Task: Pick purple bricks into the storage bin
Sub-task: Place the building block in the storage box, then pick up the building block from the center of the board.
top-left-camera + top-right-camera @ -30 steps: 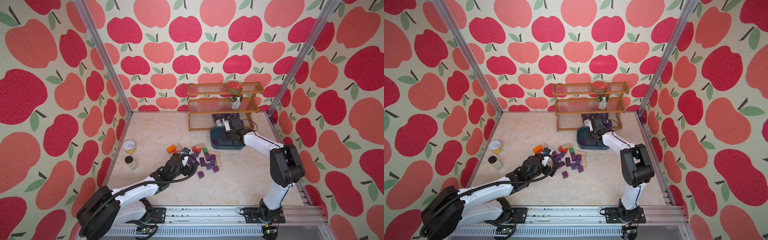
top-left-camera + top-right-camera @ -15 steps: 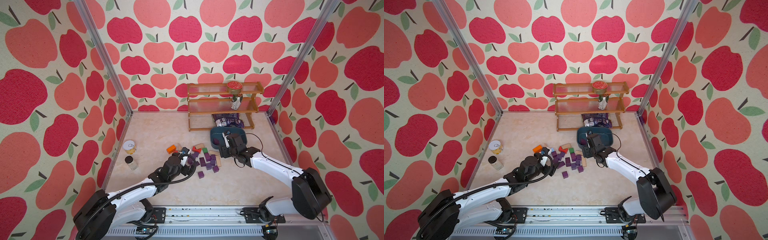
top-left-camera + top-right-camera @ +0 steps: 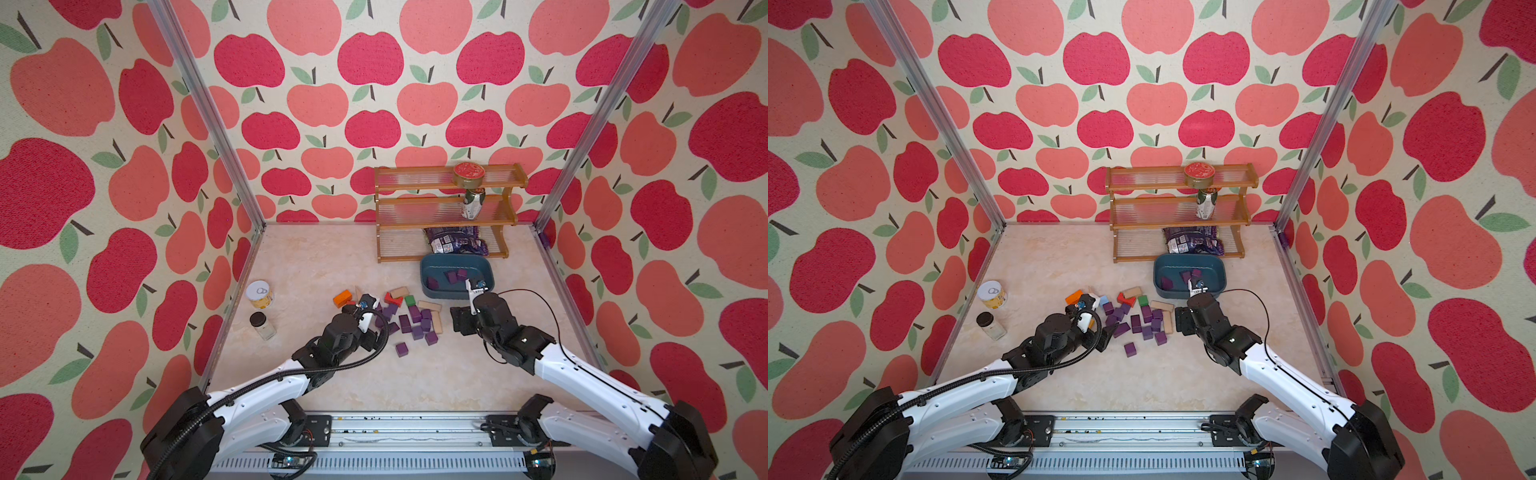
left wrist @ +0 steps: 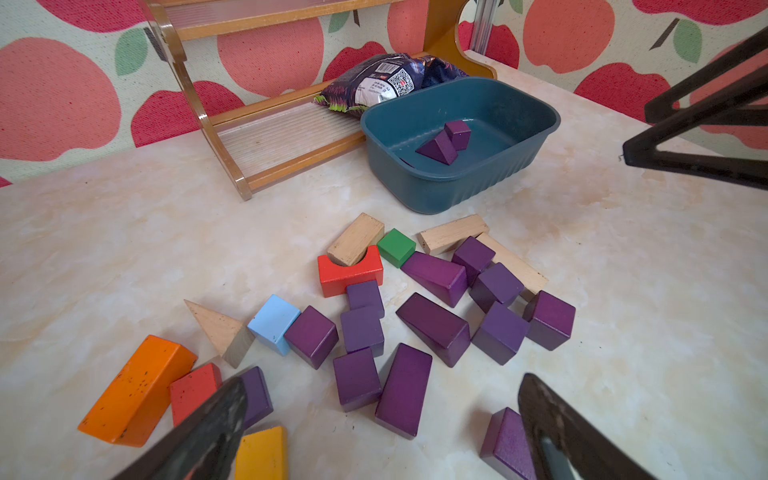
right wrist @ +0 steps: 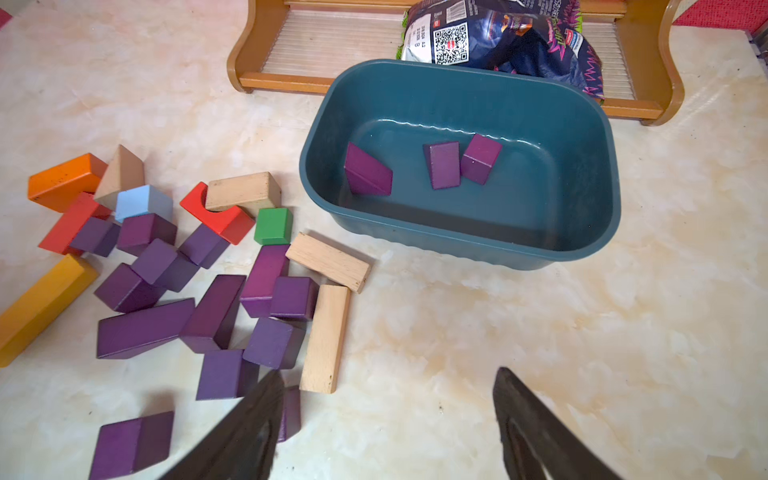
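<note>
Over the tabletop's middle: two robot arms above scattered toy blocks, both empty.
Storage bin sits nr the back edge, right of centre, w/ three purple bricks inside; many more lie loose mid-table among tan & coloured blocks. Left gripper & right gripper: jaws spread, nothing held. Likely step: choosing the next brick; needs a descent onto one w/ clear sides.
</note>
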Motion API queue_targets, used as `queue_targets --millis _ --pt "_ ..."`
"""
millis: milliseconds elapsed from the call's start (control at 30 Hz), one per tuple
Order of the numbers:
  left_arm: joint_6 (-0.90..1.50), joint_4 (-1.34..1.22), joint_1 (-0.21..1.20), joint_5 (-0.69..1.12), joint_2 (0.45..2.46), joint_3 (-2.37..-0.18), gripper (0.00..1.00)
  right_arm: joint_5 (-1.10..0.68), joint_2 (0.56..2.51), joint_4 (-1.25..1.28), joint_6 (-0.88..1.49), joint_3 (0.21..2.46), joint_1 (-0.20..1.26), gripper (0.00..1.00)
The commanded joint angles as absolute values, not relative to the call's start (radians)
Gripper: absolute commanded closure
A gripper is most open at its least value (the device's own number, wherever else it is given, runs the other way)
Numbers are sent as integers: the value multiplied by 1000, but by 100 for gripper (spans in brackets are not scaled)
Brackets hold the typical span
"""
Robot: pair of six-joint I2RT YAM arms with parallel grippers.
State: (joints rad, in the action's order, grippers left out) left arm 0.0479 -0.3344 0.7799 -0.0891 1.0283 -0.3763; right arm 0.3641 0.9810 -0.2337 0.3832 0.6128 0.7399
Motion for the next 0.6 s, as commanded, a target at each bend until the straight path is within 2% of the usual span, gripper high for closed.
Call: queue_targets --millis 0,567 --pt "72 -355 775 -92 1025 -362 1 350 939 -268 436 572 752 19" --pt "23 -334 766 -152 1013 -359 1 237 1060 -157 493 493 888 19"
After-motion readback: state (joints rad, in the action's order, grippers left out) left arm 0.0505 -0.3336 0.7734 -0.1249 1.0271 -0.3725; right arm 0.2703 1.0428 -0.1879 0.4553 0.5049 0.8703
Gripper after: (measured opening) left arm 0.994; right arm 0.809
